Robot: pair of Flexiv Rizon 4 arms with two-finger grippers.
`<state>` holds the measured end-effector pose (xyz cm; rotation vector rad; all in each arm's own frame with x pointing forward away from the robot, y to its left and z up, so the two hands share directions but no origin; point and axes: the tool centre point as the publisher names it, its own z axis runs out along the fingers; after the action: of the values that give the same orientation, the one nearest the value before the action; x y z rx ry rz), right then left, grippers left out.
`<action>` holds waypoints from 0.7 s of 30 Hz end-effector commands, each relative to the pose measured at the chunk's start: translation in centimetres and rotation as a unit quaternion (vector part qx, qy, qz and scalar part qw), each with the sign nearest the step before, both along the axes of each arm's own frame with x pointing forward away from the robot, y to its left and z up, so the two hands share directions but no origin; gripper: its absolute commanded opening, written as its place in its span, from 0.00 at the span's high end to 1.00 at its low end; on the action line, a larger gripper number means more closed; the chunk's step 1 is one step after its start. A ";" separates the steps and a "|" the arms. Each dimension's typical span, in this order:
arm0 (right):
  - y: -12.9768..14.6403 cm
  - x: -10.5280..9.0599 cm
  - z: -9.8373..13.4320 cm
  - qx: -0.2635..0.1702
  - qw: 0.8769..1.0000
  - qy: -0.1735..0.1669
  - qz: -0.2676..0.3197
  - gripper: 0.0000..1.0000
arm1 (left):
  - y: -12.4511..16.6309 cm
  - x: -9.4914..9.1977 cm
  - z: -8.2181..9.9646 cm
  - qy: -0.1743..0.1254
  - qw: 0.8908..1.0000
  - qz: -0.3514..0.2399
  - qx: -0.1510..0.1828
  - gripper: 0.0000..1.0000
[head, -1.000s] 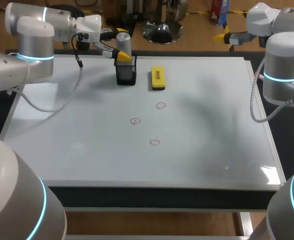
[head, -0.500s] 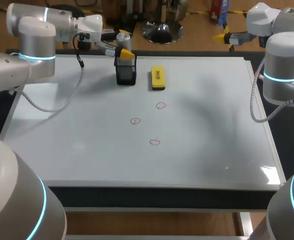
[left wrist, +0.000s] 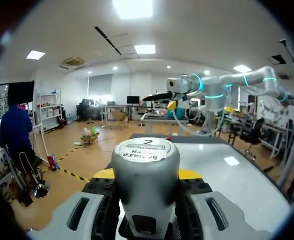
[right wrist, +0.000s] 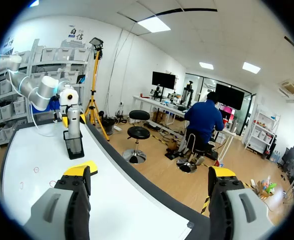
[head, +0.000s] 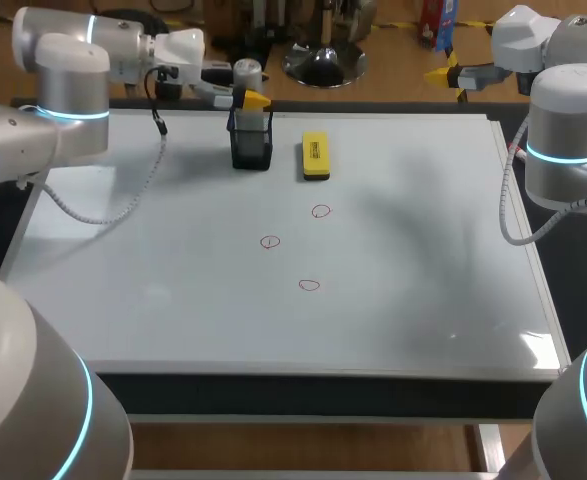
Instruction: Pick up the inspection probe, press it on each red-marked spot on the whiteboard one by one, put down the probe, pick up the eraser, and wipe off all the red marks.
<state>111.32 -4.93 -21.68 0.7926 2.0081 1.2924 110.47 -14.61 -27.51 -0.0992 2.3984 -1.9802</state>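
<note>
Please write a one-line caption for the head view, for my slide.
Jaws of the left arm shut on the probe at the holder; eraser and three red marks on the whiteboard.

The holder [head: 251, 148] and eraser [head: 315, 157] stand side by side, gap seemingly narrow; 3 red marks [head: 270, 242] lie apart.

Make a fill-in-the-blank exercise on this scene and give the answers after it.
1. The left gripper is shut on the inspection probe, close to a holder that is ____ in colour.
2. The whiteboard carries ____ red marks.
3. In the head view, the eraser lies to the ____ of the holder.
4. The right gripper is ____, with nothing between its fingers.

Missing words: black; three; right; open.
</note>
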 end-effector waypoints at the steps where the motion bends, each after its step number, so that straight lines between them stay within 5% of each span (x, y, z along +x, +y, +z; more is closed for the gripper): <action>1: 0.0 0.0 0.0 0.000 1.000 0.000 0.000 0.00 | 0.1 -0.7 1.0 -0.006 1.000 0.002 -0.002 1.00; 21: 0.0 0.0 0.0 0.000 1.000 0.000 0.000 0.00 | 0.0 -2.3 6.3 -0.033 0.999 -0.019 -0.015 1.00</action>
<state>111.32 -4.93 -21.68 0.7926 2.0081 1.2924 108.75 -14.71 -22.04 0.0179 2.3431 -2.0222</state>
